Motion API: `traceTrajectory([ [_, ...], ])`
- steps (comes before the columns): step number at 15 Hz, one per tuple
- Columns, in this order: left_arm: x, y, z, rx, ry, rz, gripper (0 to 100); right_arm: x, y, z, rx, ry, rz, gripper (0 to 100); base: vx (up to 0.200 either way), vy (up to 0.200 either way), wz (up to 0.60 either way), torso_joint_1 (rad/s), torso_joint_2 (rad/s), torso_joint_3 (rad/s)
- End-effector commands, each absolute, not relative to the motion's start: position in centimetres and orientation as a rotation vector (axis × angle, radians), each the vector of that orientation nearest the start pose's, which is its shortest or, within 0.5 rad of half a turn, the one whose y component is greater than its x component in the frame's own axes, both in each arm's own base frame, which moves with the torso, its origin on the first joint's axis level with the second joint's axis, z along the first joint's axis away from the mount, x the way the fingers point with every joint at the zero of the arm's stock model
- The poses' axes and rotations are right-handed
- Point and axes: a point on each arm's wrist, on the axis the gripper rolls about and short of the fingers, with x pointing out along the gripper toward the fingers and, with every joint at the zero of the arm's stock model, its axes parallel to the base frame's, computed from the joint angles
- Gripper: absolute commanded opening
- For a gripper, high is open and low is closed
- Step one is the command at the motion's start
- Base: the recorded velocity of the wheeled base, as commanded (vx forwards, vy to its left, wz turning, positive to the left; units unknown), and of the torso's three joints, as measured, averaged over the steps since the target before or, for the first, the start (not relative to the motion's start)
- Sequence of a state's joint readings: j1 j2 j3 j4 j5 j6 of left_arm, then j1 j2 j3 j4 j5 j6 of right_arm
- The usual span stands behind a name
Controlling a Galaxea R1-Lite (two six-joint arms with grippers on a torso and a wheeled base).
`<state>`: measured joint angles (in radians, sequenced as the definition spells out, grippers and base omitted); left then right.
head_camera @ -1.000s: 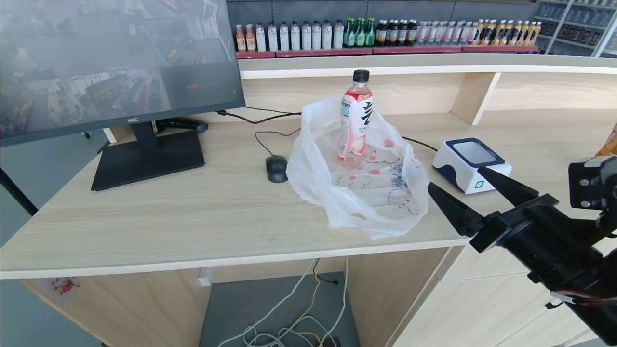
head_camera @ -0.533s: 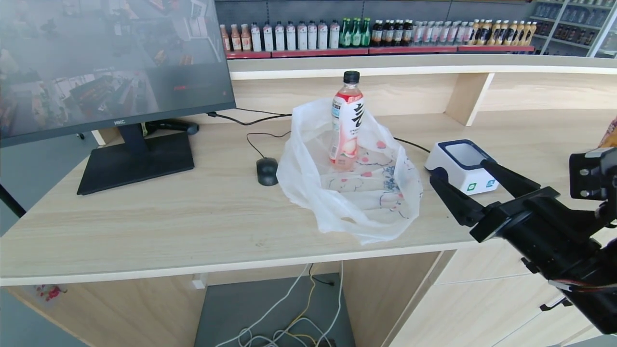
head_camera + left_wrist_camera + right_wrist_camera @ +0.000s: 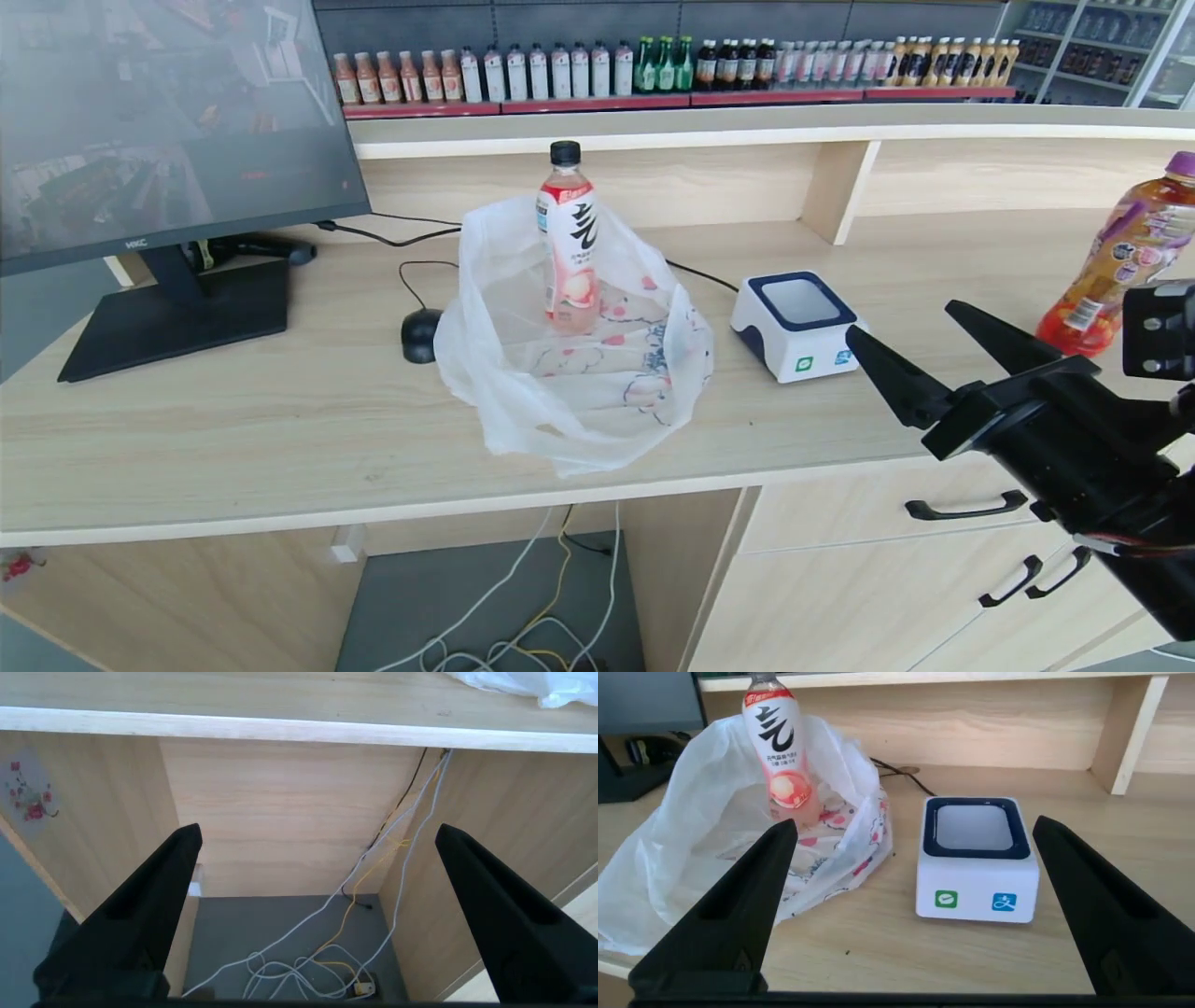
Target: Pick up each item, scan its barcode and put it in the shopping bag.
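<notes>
Through the head camera you see the shopping bag [image 3: 485,373] sitting open on the counter [image 3: 233,439]. A pink bottle [image 3: 568,252] stands straight up inside the bag, near its back wall. The bottle's black cap pokes up above the bag's rim. The scanner [image 3: 794,322] sits just beside the bag on the right, with its window facing up. An orange bottle [image 3: 1116,271] with a purple cap stands on the counter well to the right of the bag, past the scanner. It is not in the bag. The right gripper [image 3: 901,322] hangs to the right of the bag, closer to the front edge than the scanner. Its two black fingers are spread wide and hold nothing. A mouse [image 3: 420,334] lies just left of the bag, and a monitor [image 3: 168,121] stands farther left. A row of bottles [image 3: 653,65] fills a shelf far behind the bag.

Through the left wrist camera you see the left gripper [image 3: 318,831] lower than the bag, facing the gap under the counter. Its fingers are wide apart with nothing in them. A bit of the bag shows on the counter above it. Cables [image 3: 374,933] hang down below the bag.

Through the right wrist camera you see the bag open, with the pink bottle standing inside it. The scanner is just beside the bag. The spread fingers touch neither one.
</notes>
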<state>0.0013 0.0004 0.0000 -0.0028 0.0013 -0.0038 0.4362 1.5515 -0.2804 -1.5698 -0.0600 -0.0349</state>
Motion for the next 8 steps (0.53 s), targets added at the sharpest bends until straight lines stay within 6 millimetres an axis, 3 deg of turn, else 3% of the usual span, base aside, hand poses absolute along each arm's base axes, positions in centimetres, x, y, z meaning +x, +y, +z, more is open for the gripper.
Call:
traceTrajectory([
  [1,-2.28,0.00,7.58,-0.003,-0.003,0.003,100,19.43,8.86,18.61,0.040,-0.301,0.366,100,0.000,-0.200,0.00,0.002,0.00,0.002],
  [2,-2.28,0.00,7.58,-0.005,-0.003,0.003,100,19.41,8.85,18.64,0.040,-0.303,0.366,100,0.000,-0.200,0.00,0.002,0.00,0.007],
  [4,-2.28,0.00,7.58,-0.005,-0.003,0.003,100,19.30,8.44,18.56,0.037,-0.300,0.351,100,0.000,-0.200,0.60,0.000,0.00,0.002],
  [8,-2.28,0.00,7.58,-0.006,-0.003,0.003,100,18.67,8.13,18.17,0.034,-0.283,0.350,100,0.000,-0.200,0.00,0.001,0.00,0.002],
])
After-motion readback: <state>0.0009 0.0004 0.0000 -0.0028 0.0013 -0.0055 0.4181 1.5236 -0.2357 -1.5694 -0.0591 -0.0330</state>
